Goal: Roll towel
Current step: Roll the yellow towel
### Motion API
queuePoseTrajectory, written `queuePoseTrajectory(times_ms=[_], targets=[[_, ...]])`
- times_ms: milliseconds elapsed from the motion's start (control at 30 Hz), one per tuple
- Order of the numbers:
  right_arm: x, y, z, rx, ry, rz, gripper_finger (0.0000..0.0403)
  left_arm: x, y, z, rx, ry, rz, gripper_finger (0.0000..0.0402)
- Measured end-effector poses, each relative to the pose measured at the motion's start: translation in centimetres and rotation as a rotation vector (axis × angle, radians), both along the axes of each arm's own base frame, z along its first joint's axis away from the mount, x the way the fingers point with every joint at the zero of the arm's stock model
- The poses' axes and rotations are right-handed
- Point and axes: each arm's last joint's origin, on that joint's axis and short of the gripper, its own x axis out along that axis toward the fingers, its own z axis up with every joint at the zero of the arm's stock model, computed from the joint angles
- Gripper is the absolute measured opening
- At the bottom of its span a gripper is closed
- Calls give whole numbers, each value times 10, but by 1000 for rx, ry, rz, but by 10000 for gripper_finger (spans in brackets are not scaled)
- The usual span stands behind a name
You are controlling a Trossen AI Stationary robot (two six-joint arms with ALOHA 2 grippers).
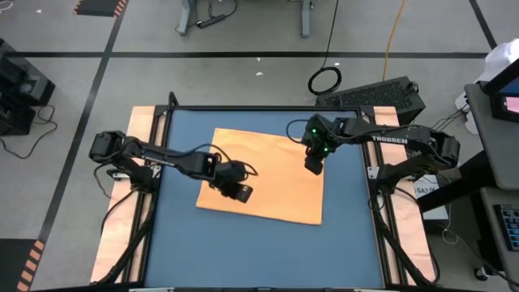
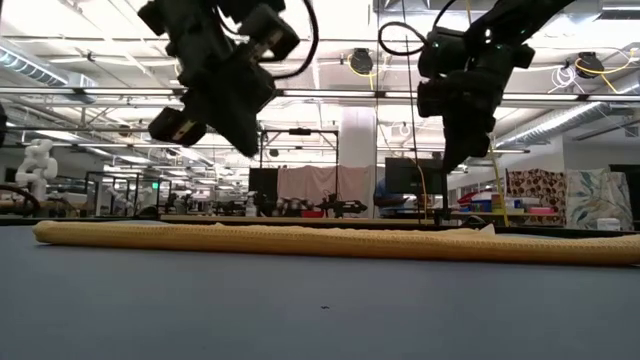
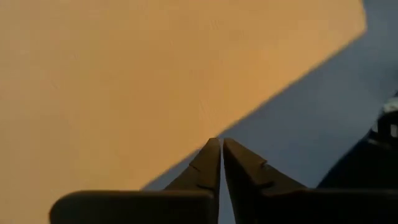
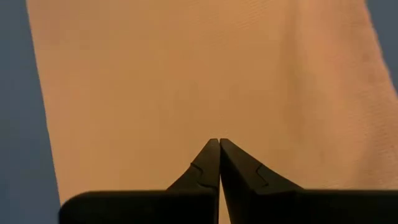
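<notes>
While raised clear of the cloth, left gripper (image 1: 241, 193) nearly clenched, thin slit between tips, grasping nothing, above towel's (image 1: 272, 182) near-left part. Right gripper (image 1: 313, 165) clenched tight, empty, above towel's far-right part. Towel flat and unrolled on blue table (image 1: 268, 247), orange-yellow, slightly skewed, mid-mat.

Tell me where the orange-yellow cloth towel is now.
In the high view, the orange-yellow cloth towel lies flat mid-mat, slightly askew, beneath the left gripper and right gripper.
</notes>
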Motion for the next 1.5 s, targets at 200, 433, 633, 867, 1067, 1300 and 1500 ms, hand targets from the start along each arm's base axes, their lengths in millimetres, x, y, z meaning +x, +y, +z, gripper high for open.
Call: queuePoseTrajectory(times_ms=[200,433,633,867,1067,1300,1500], targets=[[-4,4,-2,28,53,-6,4,-1,-13,0,145,-22,33,8],[-5,7,-3,102,90,-126,4,-9,-12,-11,304,29,-48,3],[3,26,-2,162,92,-183,4,-25,-9,-45,298,156,-78,2],[21,56,-7,157,76,-231,4,-40,-4,-79,290,214,-174,2],[36,75,-19,198,88,-311,4,-43,10,-87,386,213,-371,1],[47,94,-14,298,-8,-377,4,-49,36,-86,409,268,-419,1],[46,97,-6,355,-42,-397,4,-51,39,-63,241,224,-440,7]])
